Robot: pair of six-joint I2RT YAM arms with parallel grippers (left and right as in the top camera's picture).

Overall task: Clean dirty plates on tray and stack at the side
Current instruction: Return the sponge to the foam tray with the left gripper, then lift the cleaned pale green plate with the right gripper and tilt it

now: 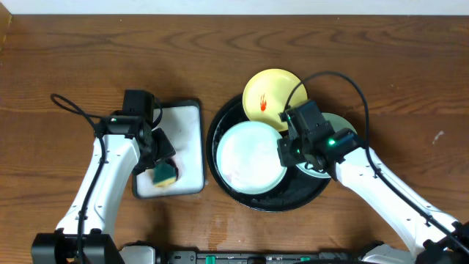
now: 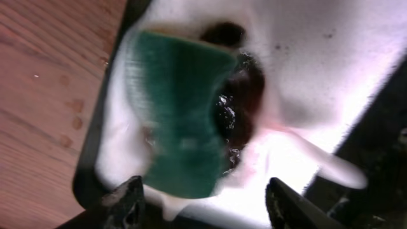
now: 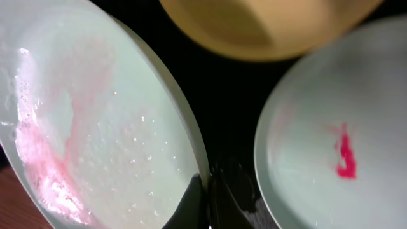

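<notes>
standing by the desk, i'd say the scrubbing step is under way on one of the three plates. the right gripper is pinched narrow on the rim of a pale mint green round plate. that plate sits over the middle of the large glossy black round tray, centre right in the overhead frame, and seems raised at the held edge. its face shows a watery pink film with beads of water, so it looks wet and smeared rather than clean.

a small yellow round plate rests across the tray's upper rim with a red smear on it. a second mint green plate, at the right of the right wrist frame, carries a bright red smear.

left of centre in the overhead frame, the left gripper hangs with its jaws wide by a green scouring sponge with a yellow back. the sponge lies against a glossy dark red blob on the small white rectangular tray with a black rim. the jaws grip nothing.

next, as i judge it, the left gripper must close on the sponge, lift it and carry it to the held plate for a pass over the pink patch. the right gripper's hold on the rim must be firm, since a wet rim could slip. no plate is stacked at the side yet.
</notes>
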